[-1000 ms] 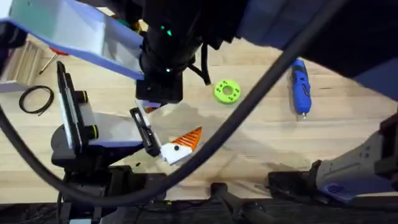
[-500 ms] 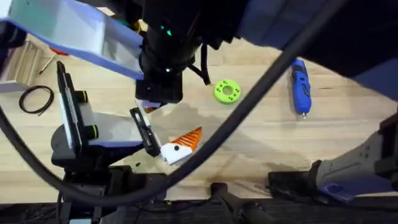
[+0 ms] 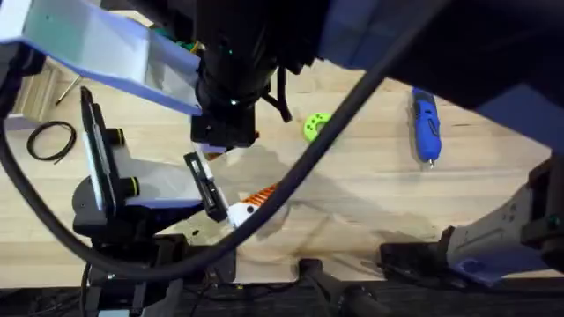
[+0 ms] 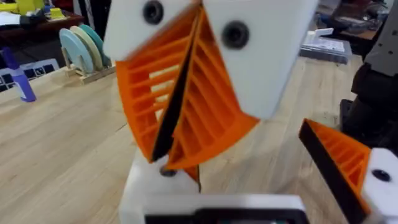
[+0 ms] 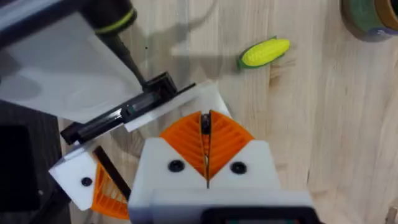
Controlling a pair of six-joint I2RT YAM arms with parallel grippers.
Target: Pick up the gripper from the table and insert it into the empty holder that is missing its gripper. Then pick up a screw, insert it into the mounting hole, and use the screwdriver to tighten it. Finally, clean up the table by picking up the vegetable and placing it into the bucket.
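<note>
Shifted cable now hides part of the green disc (image 3: 314,126); right pincer (image 5: 206,163) closed on a screw.

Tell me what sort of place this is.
Probably a robotics lab or workshop bench: a wooden table carrying a blue powered screwdriver, a green disc, and a fixture with a white-and-orange finger; cluttered desks stand behind.

A dark cable (image 3: 352,97) crosses the overhead view, hiding part of the green disc (image 3: 311,126) and some of the gripper (image 3: 256,201). The bucket (image 5: 373,15) is cut off at the right wrist picture's corner, showing just part of its rim.
</note>
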